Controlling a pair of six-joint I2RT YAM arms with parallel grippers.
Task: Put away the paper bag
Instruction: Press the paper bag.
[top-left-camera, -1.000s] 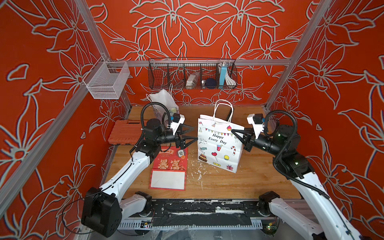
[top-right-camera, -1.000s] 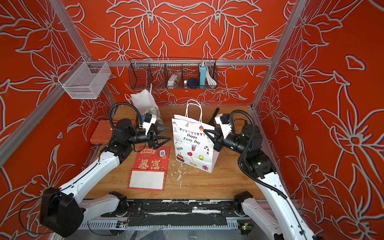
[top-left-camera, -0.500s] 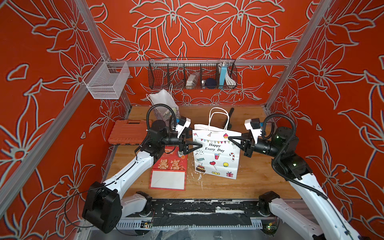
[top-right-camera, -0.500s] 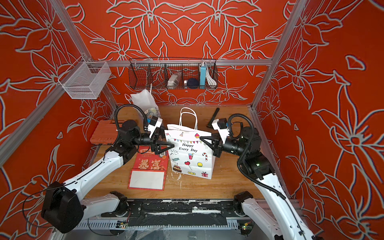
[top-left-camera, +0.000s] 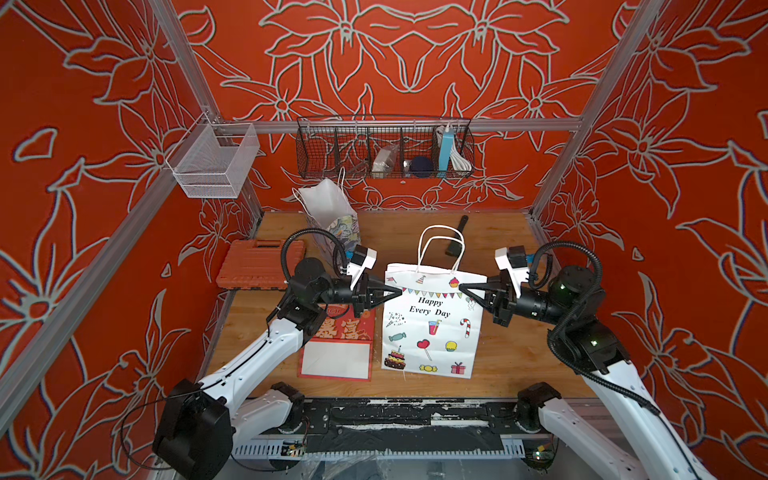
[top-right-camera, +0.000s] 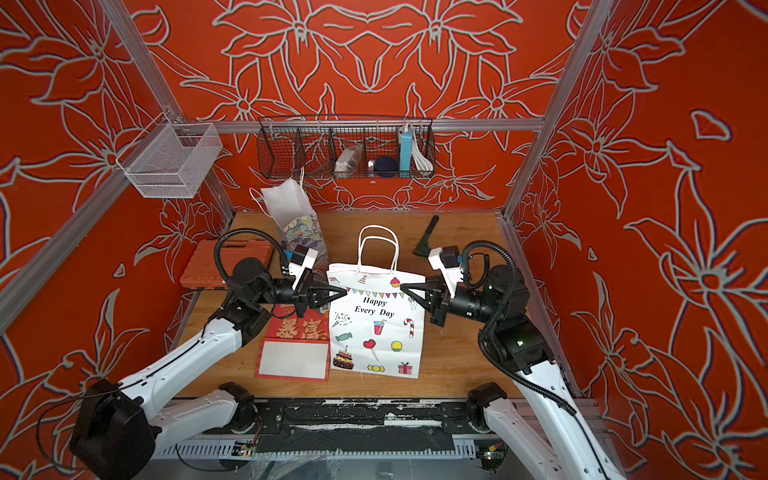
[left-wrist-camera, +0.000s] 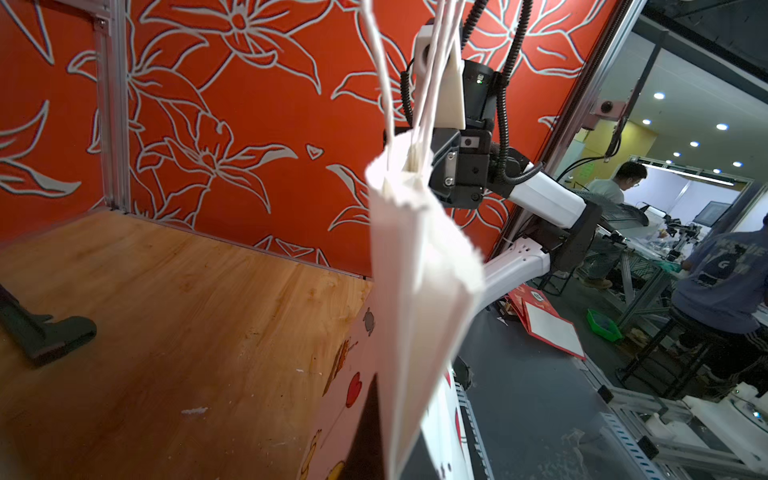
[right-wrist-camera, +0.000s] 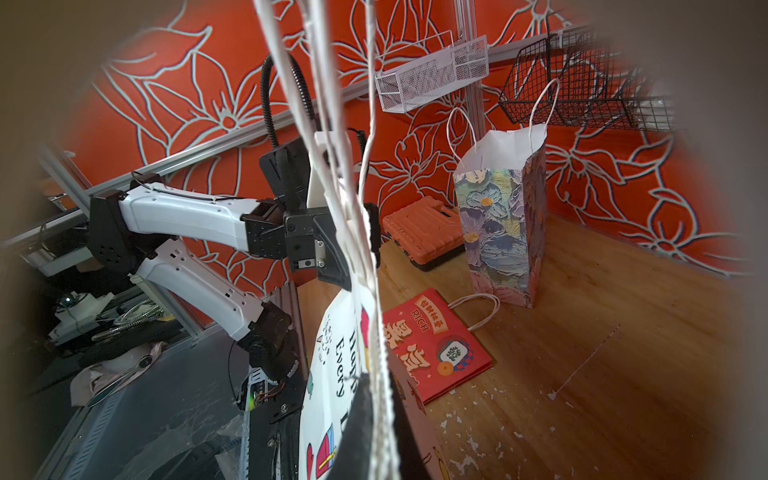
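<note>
The flattened white paper gift bag with party prints hangs mid-table, with the left gripper and right gripper each clamped on an upper side edge, so I'd move both together, evenly, without tearing it.

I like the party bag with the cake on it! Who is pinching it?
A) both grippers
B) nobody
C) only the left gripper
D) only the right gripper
A: the left gripper and the right gripper are each shut on a top corner of the paper bag.
</note>
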